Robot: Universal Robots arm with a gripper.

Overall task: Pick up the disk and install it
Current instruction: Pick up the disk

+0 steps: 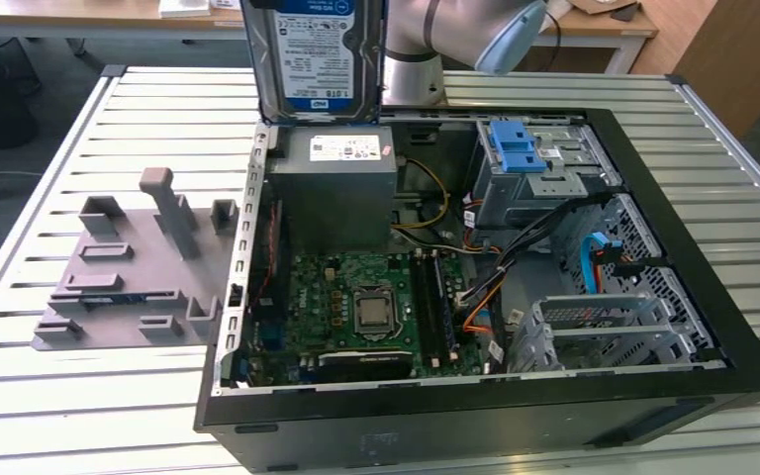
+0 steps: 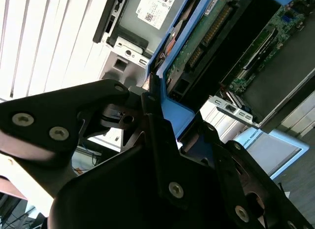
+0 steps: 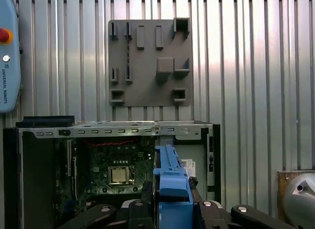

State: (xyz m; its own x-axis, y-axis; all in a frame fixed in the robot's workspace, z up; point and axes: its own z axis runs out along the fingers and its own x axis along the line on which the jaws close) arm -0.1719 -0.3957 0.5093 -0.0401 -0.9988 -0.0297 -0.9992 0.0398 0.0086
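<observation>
From my station I see the disk (image 1: 317, 54) off the bench (image 1: 90, 416) and in the air. In the exterior view it hangs upright at 12 o'clock, label toward the camera. Its lower edge is just above the power supply (image 1: 340, 183), at the 11 o'clock corner of the open computer case (image 1: 697, 376). The arm (image 1: 446, 40) stands behind it.

In both wrist views the black jaws are closed on the disk's blue carrier (image 3: 171, 182), one finger on each side of the frame, so I read the grip as firm. The second wrist view shows the green circuit board (image 2: 197, 47) on the drive's underside, clear of the fingers.

The drive cage (image 1: 538, 163) with its blue latch sits at about 2 o'clock in the case and looks unfilled, so the disk is not yet installed. The grey fixture plate (image 1: 123, 277) lies at 9 o'clock, close beside the case.

I judge the disk stiff and dense for its size, with smooth metal faces that could slip. It would not take a knock well. The plastic carrier will flex a little, so its side rails are the right hold, away from board and connector.
</observation>
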